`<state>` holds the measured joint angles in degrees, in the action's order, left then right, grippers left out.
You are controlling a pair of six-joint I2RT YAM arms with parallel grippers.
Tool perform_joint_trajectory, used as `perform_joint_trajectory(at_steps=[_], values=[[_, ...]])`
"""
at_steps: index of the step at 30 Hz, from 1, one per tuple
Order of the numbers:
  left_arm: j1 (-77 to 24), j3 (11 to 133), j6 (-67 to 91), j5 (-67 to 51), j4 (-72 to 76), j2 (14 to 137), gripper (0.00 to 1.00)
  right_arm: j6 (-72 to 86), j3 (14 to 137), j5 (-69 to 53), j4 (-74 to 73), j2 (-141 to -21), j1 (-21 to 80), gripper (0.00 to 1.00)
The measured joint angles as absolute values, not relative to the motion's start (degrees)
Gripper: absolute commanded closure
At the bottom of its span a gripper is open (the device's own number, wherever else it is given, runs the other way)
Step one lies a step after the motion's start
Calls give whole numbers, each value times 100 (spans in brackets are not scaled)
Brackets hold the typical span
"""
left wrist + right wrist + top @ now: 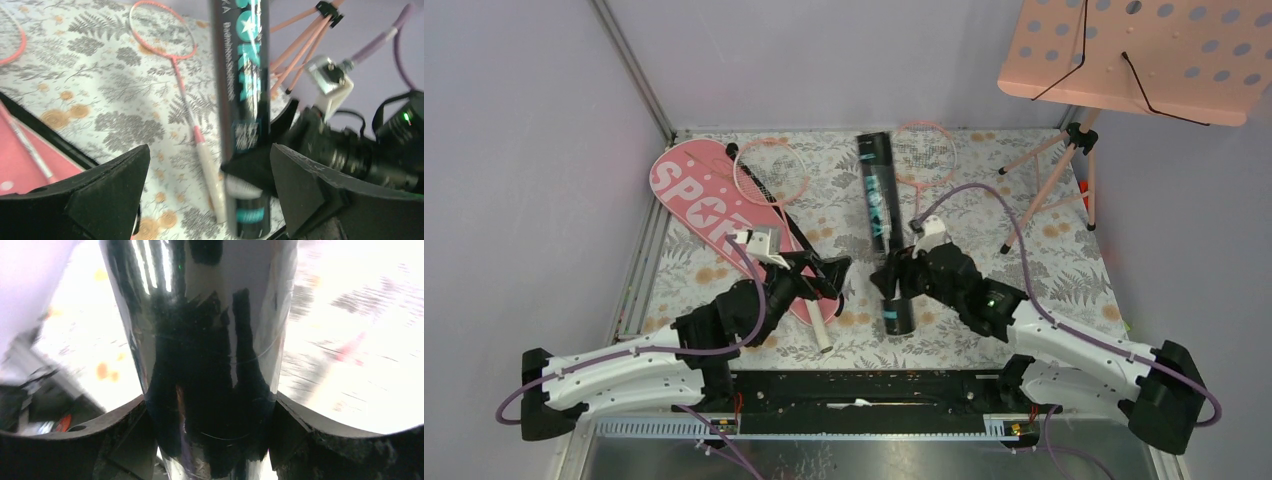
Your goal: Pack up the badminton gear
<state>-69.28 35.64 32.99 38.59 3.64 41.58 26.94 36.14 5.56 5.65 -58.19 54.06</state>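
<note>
One long shiny black tube (881,205) runs down the middle of the flowery table cloth (1074,290), from 12 to 6 o'clock. The right gripper (890,283) pinches it near the 6 o'clock end. The left gripper (832,275) is spread wide at the tube's 9 o'clock side, holding nothing. There are two thin pink rackets. The first racket (771,170) lies at 11 o'clock across one pink racket-shaped cover (694,195) by the left wall. The second racket (924,153) lies at 1 o'clock. One pink music stand with holes (1124,50) fills the 2 o'clock corner. There is open cloth at 4 o'clock.

Cropped, washed out, covered
The long glossy black tube (210,365) runs off the right wrist view top and bottom; the fern-patterned table (350,315) behind it is blown out and blurred. From above, the pink perforated music stand (1124,50) is cut by the frame's corner, and the right arm (984,295) hides the handle of one thin pink-framed racket (924,152).
</note>
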Motion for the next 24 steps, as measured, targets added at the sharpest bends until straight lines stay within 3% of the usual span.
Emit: perform_joint_trajectory(at_steps=[10, 15, 20, 24], values=[[-6864, 3520, 3929, 4821, -1411, 3848, 1, 3111, 3367, 1686, -1741, -5754, 2877, 54], [-6036, 3330, 4508, 4862, -2084, 4049, 1, 3127, 3400, 1874, -2008, -6525, 2309, 35], [-4224, 2917, 4858, 3975, -2134, 4340, 1, 3175, 3806, 2082, -2349, -7282, 2241, 3], [-3277, 2630, 5153, 3474, -2182, 4727, 1, 3168, 4056, 2209, -2342, -7249, 2237, 1]])
